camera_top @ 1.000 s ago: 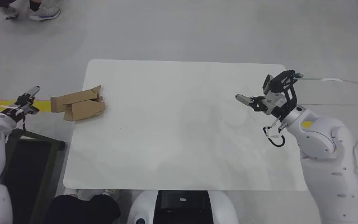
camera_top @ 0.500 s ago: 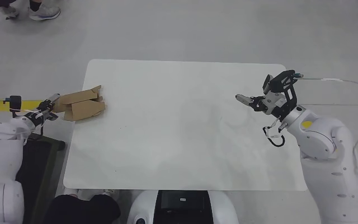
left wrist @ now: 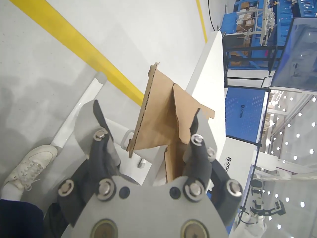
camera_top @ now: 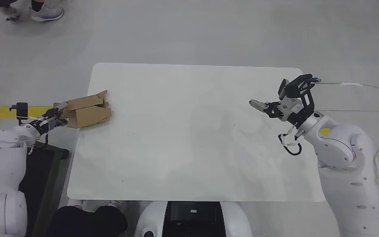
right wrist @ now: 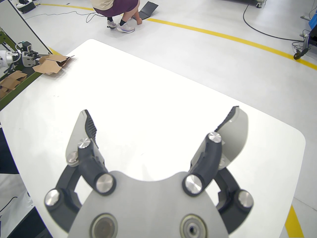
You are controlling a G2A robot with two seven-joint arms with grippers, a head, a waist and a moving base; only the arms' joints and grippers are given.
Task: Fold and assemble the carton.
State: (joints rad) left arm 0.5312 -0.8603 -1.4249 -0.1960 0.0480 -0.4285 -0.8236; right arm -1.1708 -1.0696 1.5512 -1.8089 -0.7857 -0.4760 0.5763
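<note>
Barely begun: the collapsed carton (camera_top: 87, 111) lies at the table (camera_top: 195, 136) edge, its overhanging end between the spread fingers of the left gripper (left wrist: 146, 110). The right gripper (right wrist: 159, 113), also spread, hovers well apart from it; all folding is left to do.

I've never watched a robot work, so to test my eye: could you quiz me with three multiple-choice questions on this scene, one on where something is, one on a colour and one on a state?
1. Where is the carton on the table?
A) in the middle
B) at the edge by the left arm's fingers, overhanging
C) beside the right arm

2. What colour is the carton?
A) white
B) blue
C) brown

3. The right arm's fingers are:
A) spread apart, holding nothing
B) shut on the carton
C) shut, empty

Answers:
1 B, it juts past the table's rim, between the left arm's fingers.
2 C, it is plain brown cardboard.
3 A, bare table shows between them.
</note>
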